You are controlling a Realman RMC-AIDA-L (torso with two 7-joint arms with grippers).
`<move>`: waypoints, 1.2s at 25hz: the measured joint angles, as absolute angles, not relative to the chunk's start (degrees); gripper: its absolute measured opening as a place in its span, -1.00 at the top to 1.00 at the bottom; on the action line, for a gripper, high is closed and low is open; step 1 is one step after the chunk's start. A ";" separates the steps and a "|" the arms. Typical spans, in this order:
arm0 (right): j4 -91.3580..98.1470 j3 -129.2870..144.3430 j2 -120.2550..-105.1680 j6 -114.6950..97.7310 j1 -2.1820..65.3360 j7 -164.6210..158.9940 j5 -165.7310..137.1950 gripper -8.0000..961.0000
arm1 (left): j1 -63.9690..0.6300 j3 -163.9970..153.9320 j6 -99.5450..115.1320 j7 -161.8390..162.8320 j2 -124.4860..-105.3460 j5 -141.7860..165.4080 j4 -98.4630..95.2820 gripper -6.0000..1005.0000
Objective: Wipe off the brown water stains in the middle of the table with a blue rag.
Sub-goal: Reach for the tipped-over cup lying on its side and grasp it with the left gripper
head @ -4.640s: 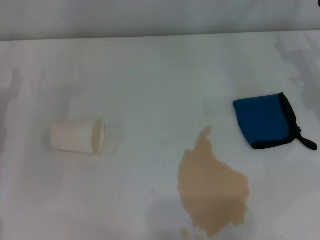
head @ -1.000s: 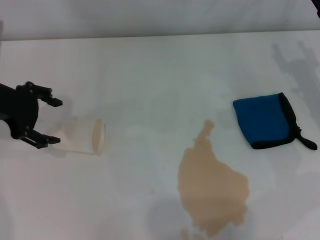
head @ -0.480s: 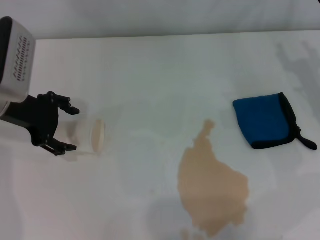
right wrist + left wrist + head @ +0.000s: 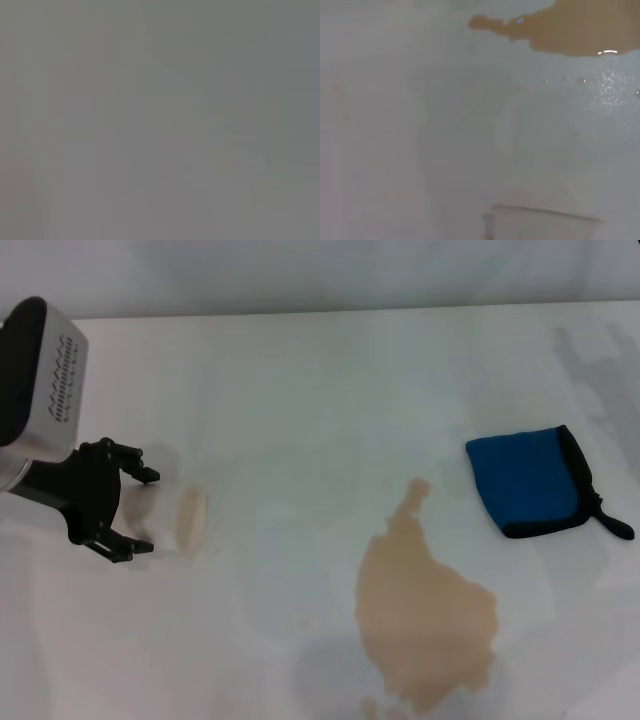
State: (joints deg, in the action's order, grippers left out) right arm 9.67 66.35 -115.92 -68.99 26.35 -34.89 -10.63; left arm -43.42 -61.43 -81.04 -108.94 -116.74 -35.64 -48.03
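The blue rag [image 4: 527, 483], folded and black-edged, lies flat at the right of the white table [image 4: 320, 370] with nothing touching it. The brown water stains [image 4: 420, 615] spread near the front middle, left of and nearer than the rag; their edge also shows in the left wrist view [image 4: 570, 27]. My left gripper [image 4: 145, 512] is far from both, at the table's left, open, with one finger on each side of a cream paper cup [image 4: 175, 518] lying on its side. The right gripper is out of view.
The cup's rim [image 4: 540, 222] shows close up in the left wrist view, with small droplets [image 4: 565, 78] on the table between it and the stain. The right wrist view shows only plain grey.
My left arm came in from the left edge and moved right until its open fingers straddle the lying cup. Rag and stain have not moved.
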 joint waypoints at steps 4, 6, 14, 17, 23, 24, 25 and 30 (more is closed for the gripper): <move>9.67 66.35 -115.97 -68.99 26.28 -34.89 -10.63 -0.81 | -43.45 -61.52 -79.37 -109.09 -117.31 -34.27 -46.94 -0.71; 9.66 66.35 -116.00 -68.99 26.27 -34.89 -10.63 -0.81 | -43.46 -61.58 -78.55 -109.17 -117.64 -33.94 -46.69 -0.71; 9.43 66.35 -116.02 -68.98 26.28 -34.89 -10.63 -0.81 | -43.52 -63.30 -77.11 -109.88 -118.19 -33.77 -46.05 -0.71; 9.14 66.35 -115.98 -68.97 26.28 -34.89 -10.63 -0.81 | -43.59 -63.87 -76.48 -109.79 -118.22 -33.77 -45.72 -0.71; 9.05 66.35 -115.94 -68.94 26.28 -34.94 -10.64 -0.81 | -43.60 -65.23 -76.25 -109.54 -118.31 -33.62 -45.44 -0.70; 9.05 66.35 -115.94 -68.94 26.28 -34.95 -10.64 -0.81 | -43.60 -65.22 -76.23 -109.54 -118.31 -33.59 -45.41 -0.70; 9.05 66.35 -115.93 -68.93 26.28 -34.95 -10.64 -0.81 | -43.60 -65.22 -76.18 -109.53 -118.31 -33.57 -45.37 -0.70; 9.05 66.35 -115.92 -68.90 26.27 -34.97 -10.63 -0.81 | -43.60 -65.21 -75.94 -109.51 -118.31 -33.40 -45.17 -0.70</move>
